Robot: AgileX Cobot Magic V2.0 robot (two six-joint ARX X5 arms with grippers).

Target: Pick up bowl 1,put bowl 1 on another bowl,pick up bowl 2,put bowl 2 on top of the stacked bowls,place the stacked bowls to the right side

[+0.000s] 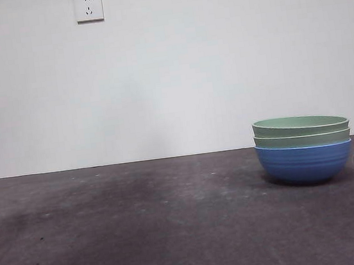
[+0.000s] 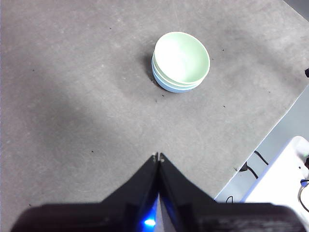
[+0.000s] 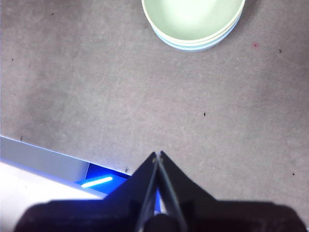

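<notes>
The stacked bowls [image 1: 303, 149] stand on the right part of the dark table: a blue ribbed bowl [image 1: 305, 163] at the bottom with two pale green bowls [image 1: 301, 130] nested in it. From above, the left wrist view shows the stack [image 2: 181, 60] well away from my left gripper [image 2: 158, 157], which is shut and holds nothing. The right wrist view shows the stack [image 3: 193, 21] at the picture's edge, apart from my right gripper [image 3: 158, 155], also shut and empty. Neither arm appears in the front view.
The dark grey table mat [image 1: 143, 227] ends at an edge [image 2: 270, 130] with cables and a white unit [image 2: 285, 169] beyond it. A white and blue-lit ledge [image 3: 48, 164] lies beside the right gripper. Wall sockets [image 1: 88, 7] sit on the back wall.
</notes>
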